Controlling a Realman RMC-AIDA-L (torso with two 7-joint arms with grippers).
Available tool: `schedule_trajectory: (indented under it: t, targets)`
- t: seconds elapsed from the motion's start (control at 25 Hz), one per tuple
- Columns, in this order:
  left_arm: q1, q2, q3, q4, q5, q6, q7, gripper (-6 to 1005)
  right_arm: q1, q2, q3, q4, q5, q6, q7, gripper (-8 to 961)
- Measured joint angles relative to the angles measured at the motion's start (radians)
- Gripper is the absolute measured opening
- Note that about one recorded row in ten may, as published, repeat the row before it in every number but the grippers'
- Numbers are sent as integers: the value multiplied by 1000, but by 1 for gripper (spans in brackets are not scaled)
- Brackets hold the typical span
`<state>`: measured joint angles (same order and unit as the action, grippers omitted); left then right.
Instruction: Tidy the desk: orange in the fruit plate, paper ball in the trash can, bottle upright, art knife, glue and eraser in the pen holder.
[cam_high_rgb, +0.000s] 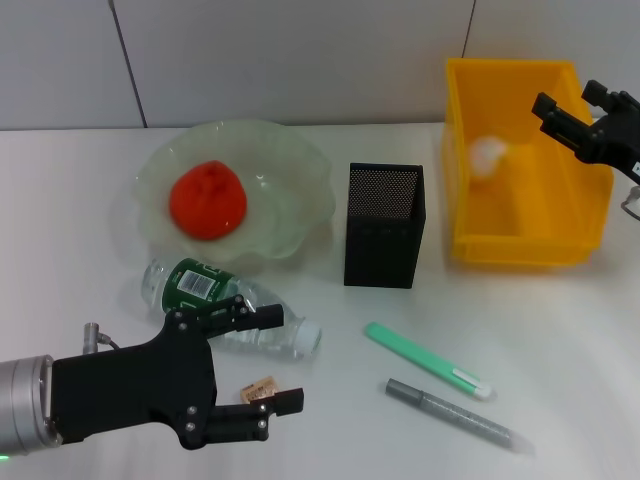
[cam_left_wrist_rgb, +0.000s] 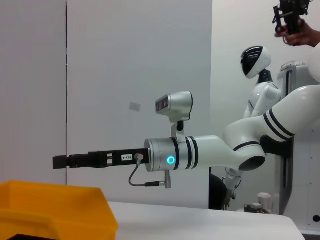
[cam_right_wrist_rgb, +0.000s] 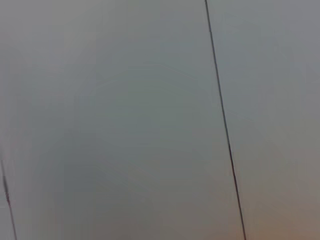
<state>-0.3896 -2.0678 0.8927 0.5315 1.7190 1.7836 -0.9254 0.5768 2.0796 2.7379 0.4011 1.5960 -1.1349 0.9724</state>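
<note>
In the head view the orange (cam_high_rgb: 207, 200) lies in the fruit plate (cam_high_rgb: 300, 170). The bottle (cam_high_rgb: 225, 297) lies on its side in front of the plate. My left gripper (cam_high_rgb: 288, 360) is open just in front of the bottle, and the eraser (cam_high_rgb: 258, 390) lies on the table between its fingers, close to the nearer one. The paper ball (cam_high_rgb: 488, 153) shows blurred inside the trash can (cam_high_rgb: 520, 240). My right gripper (cam_high_rgb: 572, 100) is open and empty above the can's far right rim; it also shows in the left wrist view (cam_left_wrist_rgb: 60, 161) over the can (cam_left_wrist_rgb: 55, 207). The pen holder (cam_high_rgb: 385, 225) stands mid-table.
A green art knife (cam_high_rgb: 425, 360) and a grey glue pen (cam_high_rgb: 455, 415) lie side by side on the white table in front of the pen holder. The right wrist view shows only a grey wall. Another robot (cam_left_wrist_rgb: 257, 75) stands beyond the table.
</note>
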Motion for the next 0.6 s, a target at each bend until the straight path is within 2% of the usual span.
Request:
schedule_trajectory:
  t: [0.16,0.32,0.52,0.6]
  targets:
    - [0,0,-9,0,-2,0,6,807,-41,-3,-29,42,-5,-179,51,791]
    - [0,1,-38,-1,-4,0,17,806,-125,-5,-118,132,-6,-414,130,800]
    - [0,4,-46,0,-3,-3,17,805,-245,-10,-270,250,-45,-549,148,802]
    - [-10,7,-42,19,8,-26,5,805,-288,-7,-302,275,-95,-572,129,802]
